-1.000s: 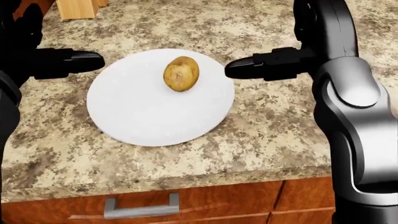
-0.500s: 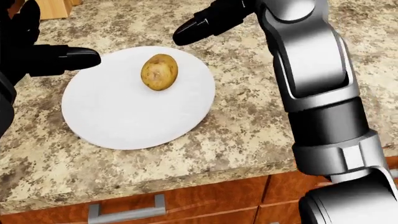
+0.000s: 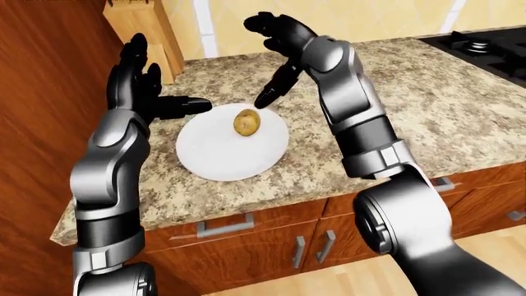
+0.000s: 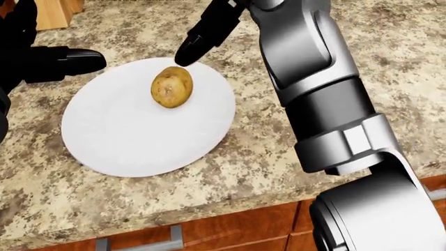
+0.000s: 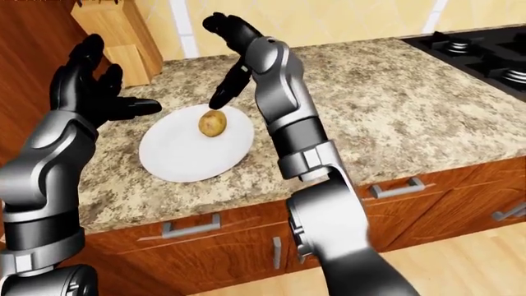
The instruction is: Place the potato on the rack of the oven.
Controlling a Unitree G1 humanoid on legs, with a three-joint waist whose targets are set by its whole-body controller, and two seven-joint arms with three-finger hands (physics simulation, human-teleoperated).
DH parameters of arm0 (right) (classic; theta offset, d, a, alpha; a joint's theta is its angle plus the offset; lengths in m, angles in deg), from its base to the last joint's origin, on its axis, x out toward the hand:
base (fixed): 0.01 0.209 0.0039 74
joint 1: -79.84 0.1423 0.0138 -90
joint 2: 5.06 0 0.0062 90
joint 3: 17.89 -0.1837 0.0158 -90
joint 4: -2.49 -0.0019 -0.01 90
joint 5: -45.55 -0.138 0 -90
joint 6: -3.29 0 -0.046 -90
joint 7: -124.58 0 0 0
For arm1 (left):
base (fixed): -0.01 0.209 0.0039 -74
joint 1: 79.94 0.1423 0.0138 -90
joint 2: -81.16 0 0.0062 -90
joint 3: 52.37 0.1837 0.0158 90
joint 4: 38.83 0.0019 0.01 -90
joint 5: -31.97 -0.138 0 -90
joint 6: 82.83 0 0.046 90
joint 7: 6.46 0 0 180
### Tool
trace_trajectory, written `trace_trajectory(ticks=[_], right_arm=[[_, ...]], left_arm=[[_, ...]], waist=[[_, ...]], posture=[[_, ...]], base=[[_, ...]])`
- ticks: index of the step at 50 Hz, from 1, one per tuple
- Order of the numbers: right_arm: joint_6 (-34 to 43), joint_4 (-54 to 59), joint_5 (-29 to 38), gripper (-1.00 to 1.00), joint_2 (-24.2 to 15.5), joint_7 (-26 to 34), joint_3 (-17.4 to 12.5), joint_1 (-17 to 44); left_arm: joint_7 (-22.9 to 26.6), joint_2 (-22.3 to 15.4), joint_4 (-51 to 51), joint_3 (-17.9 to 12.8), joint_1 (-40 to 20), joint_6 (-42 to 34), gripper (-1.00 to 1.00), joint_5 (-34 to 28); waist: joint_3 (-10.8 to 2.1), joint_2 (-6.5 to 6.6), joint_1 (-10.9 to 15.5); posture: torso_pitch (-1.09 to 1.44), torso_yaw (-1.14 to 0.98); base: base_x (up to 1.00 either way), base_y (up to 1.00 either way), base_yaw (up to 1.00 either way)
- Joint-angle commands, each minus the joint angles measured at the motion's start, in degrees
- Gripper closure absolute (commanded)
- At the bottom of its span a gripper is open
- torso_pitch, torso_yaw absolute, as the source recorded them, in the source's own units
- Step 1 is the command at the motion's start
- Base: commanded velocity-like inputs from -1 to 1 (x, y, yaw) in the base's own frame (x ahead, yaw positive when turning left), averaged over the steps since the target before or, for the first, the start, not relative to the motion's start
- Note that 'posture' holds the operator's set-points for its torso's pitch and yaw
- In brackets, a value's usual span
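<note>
A yellow-brown potato (image 4: 171,87) lies on a white plate (image 4: 125,136) on the speckled granite counter. My right hand (image 4: 202,36) is open above and to the upper right of the potato, one fingertip (image 4: 185,54) close over it, not touching. My left hand (image 3: 143,86) is open at the plate's upper left, fingers spread, thumb (image 4: 77,60) pointing toward the plate's rim. Neither hand holds anything. No oven shows.
A wooden knife block (image 3: 148,31) stands at the top left of the counter. A black stove top (image 3: 485,46) is at the far right. Brown drawers with grey handles (image 3: 224,226) run under the counter edge. A wooden cabinet wall (image 3: 41,92) is on the left.
My right arm swung from the plate's right side up and over, its fingertip now coming down just above the potato. The head view shifted a little. The left hand barely moved.
</note>
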Motion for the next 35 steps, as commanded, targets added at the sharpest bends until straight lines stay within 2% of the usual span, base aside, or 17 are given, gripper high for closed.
trace_trajectory(ticks=[1, 8, 14, 19, 35], right_arm=[[-2.06, -1.45, 0.94, -0.70, -0.04, -0.50, -0.43, 2.37], [-2.39, -1.10, 2.14, -0.71, 1.36, 0.82, -0.24, 2.08], [-2.65, -1.56, 3.16, -0.54, 2.31, 1.92, 0.14, 1.03], [-3.16, -1.26, 3.93, -0.48, 2.82, 1.92, 0.28, 0.71], [-4.41, -1.05, 8.18, -0.47, 4.31, 4.47, 1.70, -0.69]], left_arm=[[0.01, -0.83, -1.77, -0.71, -1.91, 1.82, -1.00, -0.01], [0.00, -0.96, -1.63, -0.78, -1.98, 1.76, -1.00, 0.11], [-0.08, -0.98, -1.48, -0.82, -1.99, 1.80, -1.00, 0.23], [-0.11, -1.02, -1.57, -0.79, -2.04, 1.64, -1.00, 0.36], [-0.03, -1.08, -0.89, -0.83, -1.95, 2.21, -1.00, 0.48]], waist=[[-1.82, 0.32, -0.04], [-1.76, 0.48, -0.11], [-1.66, 0.54, -0.11], [-1.74, 0.62, -0.12], [-1.87, 0.76, -0.09]], posture=[[0.00, 0.00], [0.00, 0.00], [0.00, 0.00], [0.00, 0.00], [0.00, 0.00]], base=[[0.00, 0.00, 0.00], [0.00, 0.00, 0.00], [0.00, 0.00, 0.00], [0.00, 0.00, 0.00], [0.00, 0.00, 0.00]])
